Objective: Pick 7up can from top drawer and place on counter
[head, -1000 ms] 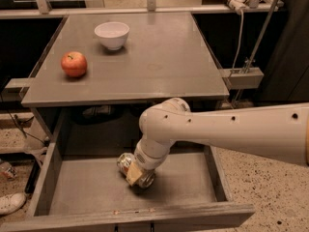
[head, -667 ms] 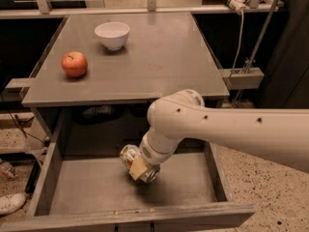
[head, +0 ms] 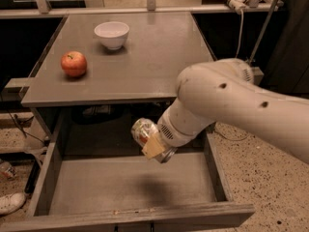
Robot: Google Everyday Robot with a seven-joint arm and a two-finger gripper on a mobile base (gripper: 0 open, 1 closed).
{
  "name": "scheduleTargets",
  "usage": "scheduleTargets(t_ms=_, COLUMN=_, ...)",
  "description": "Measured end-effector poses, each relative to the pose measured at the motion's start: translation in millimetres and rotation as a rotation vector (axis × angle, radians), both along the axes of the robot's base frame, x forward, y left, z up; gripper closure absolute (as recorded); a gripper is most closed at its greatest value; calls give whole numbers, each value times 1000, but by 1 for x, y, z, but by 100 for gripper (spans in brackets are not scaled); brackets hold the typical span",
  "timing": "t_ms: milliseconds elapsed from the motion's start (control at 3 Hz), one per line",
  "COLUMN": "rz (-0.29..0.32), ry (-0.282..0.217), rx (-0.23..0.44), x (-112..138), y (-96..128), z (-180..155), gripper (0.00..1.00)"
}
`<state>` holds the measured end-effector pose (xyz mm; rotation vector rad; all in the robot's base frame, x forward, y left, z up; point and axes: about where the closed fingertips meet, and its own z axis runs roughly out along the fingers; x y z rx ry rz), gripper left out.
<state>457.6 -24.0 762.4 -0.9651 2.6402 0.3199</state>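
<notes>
Lifted since a second ago, the end effector [head: 153, 148] hangs above the top drawer's [head: 130, 211] floor, clamped on the 7up can [head: 143, 131], which tilts in the air over the drawer's middle. Its white arm [head: 231, 105] slopes up toward the drawer's right side, elbow bulging above the drawer's right wall.

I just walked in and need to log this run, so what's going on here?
The robot's arm reaches over the open top drawer. Its gripper is shut on the 7up can, holding it clear of the drawer floor. The can is not yet on the counter, where a red apple and a white bowl sit.
</notes>
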Motion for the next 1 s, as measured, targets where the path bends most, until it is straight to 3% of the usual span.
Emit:
scheduleTargets(t_ms=333, rz=-25, ry=-84, rx=2, x=21, y=-17, z=71, gripper=100)
scheduleTargets(t_ms=667, rz=-30, ry=-147, rx=21, x=53, y=-17, z=132, gripper=100)
scheduleTargets(t_ms=1000, rz=-2, ry=-174, rx=41, x=91, y=-1, z=170, gripper=100)
